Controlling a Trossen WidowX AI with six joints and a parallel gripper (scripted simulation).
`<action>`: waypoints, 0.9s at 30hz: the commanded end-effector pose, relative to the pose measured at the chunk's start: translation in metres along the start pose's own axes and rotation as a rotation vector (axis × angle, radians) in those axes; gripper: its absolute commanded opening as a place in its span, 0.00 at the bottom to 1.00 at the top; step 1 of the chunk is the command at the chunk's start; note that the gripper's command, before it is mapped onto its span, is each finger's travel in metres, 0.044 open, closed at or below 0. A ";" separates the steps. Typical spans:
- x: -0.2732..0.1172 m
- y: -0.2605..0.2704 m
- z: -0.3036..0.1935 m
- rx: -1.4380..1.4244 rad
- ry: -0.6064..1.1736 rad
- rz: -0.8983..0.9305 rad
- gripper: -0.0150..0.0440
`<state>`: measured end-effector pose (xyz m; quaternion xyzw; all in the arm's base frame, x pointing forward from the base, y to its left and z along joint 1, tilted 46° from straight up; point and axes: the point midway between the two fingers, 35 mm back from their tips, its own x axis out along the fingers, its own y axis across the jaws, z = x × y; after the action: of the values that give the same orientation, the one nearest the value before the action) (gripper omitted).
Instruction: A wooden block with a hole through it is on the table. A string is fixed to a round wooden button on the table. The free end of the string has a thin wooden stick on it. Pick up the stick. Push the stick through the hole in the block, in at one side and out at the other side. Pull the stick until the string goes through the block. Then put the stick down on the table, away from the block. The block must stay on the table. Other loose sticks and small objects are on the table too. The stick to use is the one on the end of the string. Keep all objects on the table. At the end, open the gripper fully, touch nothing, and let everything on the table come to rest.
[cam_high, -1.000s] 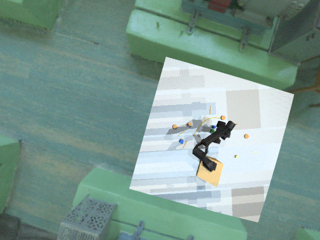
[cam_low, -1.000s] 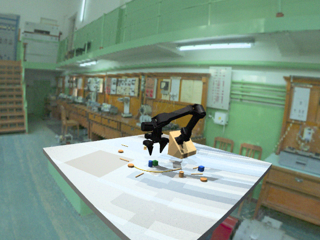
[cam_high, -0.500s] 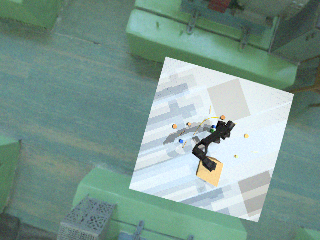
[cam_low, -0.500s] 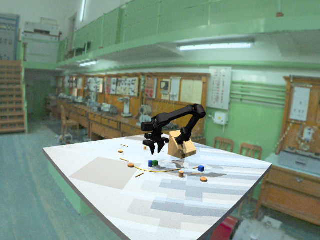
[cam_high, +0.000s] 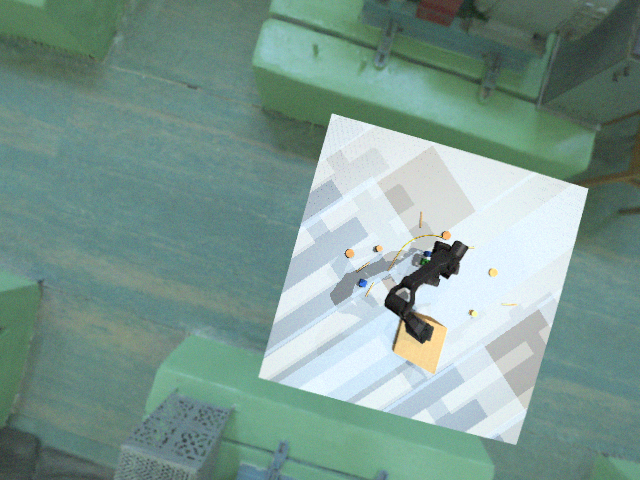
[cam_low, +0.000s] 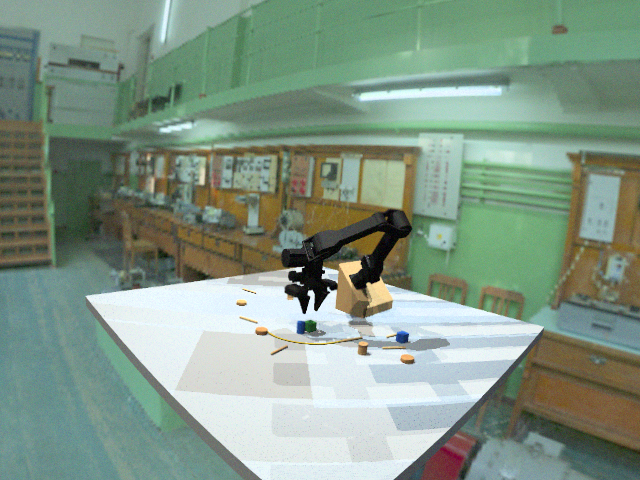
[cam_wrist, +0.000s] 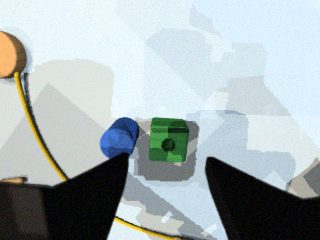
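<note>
The block with the hole is a small green cube (cam_high: 424, 261) (cam_low: 310, 326) (cam_wrist: 169, 132), standing on the table with a dark hole in the face towards the wrist camera. The round wooden button (cam_high: 446, 235) (cam_low: 261, 330) (cam_wrist: 9, 54) holds one end of the yellow string (cam_high: 408, 242) (cam_low: 310, 344) (cam_wrist: 40, 140), which curves past the block. The stick (cam_high: 390, 266) (cam_low: 353, 339) on its free end lies on the table. My gripper (cam_low: 310, 312) (cam_wrist: 167, 161) is partly open and empty, pointing down above the green block, with the fingertips on either side of it in the wrist view. The arm hides the fingers in the top view.
A blue cylinder (cam_high: 427, 253) (cam_low: 300, 327) (cam_wrist: 118, 142) stands close beside the block, near one finger in the wrist view. A blue piece (cam_high: 362, 283) (cam_low: 402, 336), loose sticks (cam_high: 420, 219) (cam_low: 279, 350) and round wooden pieces (cam_high: 349, 253) (cam_low: 407, 359) lie around. A large wooden wedge (cam_high: 434, 356) (cam_low: 348, 289) is by the arm's base.
</note>
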<state>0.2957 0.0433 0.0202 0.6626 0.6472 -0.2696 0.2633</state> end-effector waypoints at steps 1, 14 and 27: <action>0.008 -0.001 0.000 0.005 0.004 -0.004 0.66; 0.029 -0.002 -0.001 0.005 0.005 -0.004 0.66; 0.046 -0.003 -0.002 0.005 0.008 -0.005 0.66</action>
<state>0.3020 0.0647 -0.0027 0.6757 0.6342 -0.2658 0.2658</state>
